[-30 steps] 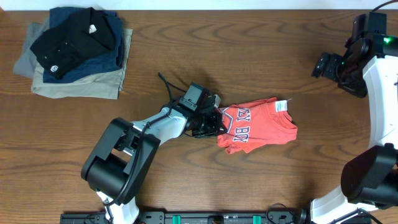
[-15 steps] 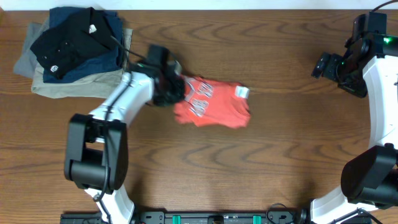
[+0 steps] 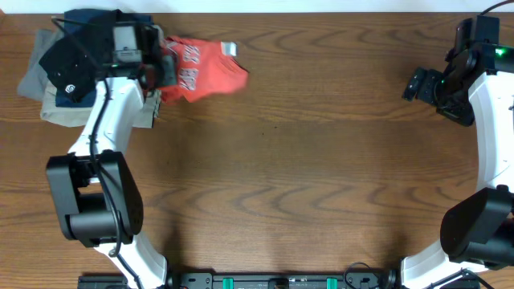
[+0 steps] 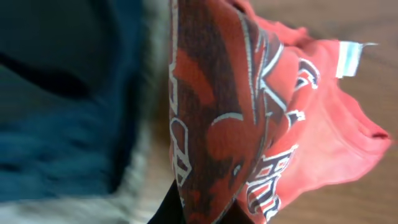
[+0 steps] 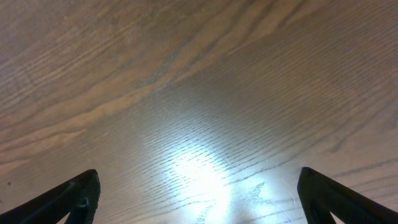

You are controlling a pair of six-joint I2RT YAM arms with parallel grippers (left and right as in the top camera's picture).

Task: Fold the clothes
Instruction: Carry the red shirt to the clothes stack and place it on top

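My left jaws are pinching the coral-red T-shirt [image 3: 205,74] by a bunched edge at the far left corner of the bench [image 3: 305,177]. The soft cotton is hanging crumpled, its navy, white-edged lettering creased, just beside a stack of folded garments [image 3: 56,100] in black, navy and khaki. My right jaws are gaping wide over bare, glossy wood grain, well apart.

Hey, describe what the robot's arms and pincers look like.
The left arm and right arm have white links between bulky black joints. A black cable runs along the left one. The right pincer has black wedge fingertips; a green light glows on that arm.
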